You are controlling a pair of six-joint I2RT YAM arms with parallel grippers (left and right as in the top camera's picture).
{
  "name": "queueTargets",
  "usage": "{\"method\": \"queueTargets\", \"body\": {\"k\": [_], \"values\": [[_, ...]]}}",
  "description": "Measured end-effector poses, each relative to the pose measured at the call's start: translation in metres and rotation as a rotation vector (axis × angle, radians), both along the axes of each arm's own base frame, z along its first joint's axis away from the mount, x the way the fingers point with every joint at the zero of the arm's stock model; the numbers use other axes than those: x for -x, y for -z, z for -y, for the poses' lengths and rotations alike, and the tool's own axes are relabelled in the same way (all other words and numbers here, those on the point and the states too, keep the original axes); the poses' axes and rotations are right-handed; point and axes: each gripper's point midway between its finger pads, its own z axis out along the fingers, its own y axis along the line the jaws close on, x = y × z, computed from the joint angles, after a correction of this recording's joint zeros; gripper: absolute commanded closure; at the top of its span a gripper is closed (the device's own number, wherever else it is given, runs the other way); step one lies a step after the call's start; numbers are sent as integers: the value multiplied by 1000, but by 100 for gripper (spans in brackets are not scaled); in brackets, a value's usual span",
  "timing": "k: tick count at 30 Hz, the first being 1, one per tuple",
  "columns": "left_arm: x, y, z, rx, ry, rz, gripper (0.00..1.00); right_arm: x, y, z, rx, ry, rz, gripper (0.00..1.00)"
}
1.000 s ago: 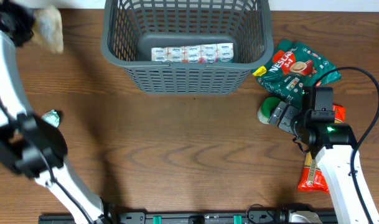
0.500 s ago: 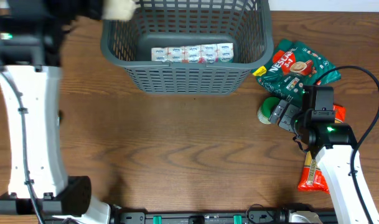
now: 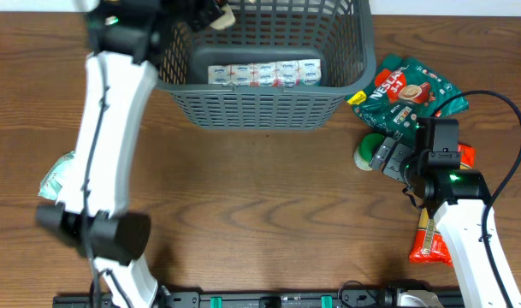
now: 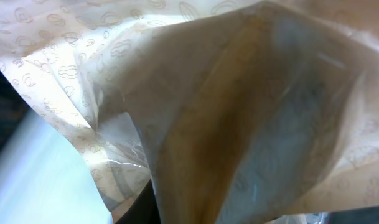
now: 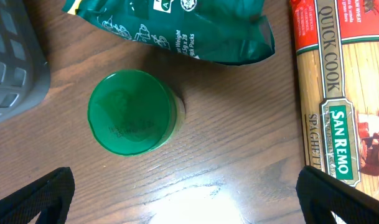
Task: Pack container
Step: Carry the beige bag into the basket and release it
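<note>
The dark grey lattice basket (image 3: 260,109) stands at the back middle of the table, with a row of small white packs (image 3: 264,74) on its bottom. My left gripper (image 3: 200,12) is shut on a pale translucent printed bag (image 3: 222,17) and holds it over the basket's back left corner. That bag (image 4: 195,93) fills the left wrist view and hides the fingers. My right gripper (image 3: 388,159) is open and empty (image 5: 189,196), just short of a green-lidded jar (image 5: 132,112), which also shows in the overhead view (image 3: 367,152).
A green Nescafe bag (image 3: 411,92) lies right of the basket, beyond the jar; it also shows in the right wrist view (image 5: 177,25). A red spaghetti pack (image 5: 341,93) lies right of the jar and under the right arm (image 3: 433,244). A pale green packet (image 3: 56,175) lies at the table's left.
My left arm has swung from the far left to above the basket's back left corner, carrying the pale bag. The pale green packet at left is now uncovered. The right arm has not moved.
</note>
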Motion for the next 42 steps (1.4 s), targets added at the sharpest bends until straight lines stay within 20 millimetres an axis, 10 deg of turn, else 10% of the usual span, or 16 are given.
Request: {"method": "queueTargets", "body": {"k": [9,13,18,23,34,42], "values": [[-34,130,20,-74,22,-239,94,0,0,0,0,0,-2,1],[-32,147,18,-93,16,-288,93,0,0,0,0,0,-2,1],[-26,156,9,-136,-8,-323,62,0,0,0,0,0,1,1],[-24,159,5,-163,-16,-333,30,0,0,0,1,-2,2,1],[-23,156,4,-144,-43,-341,1,0,0,0,9,-17,-1,1],[-17,67,-14,-101,-129,-154,1,0,0,0,12,-20,-1,1]]}}
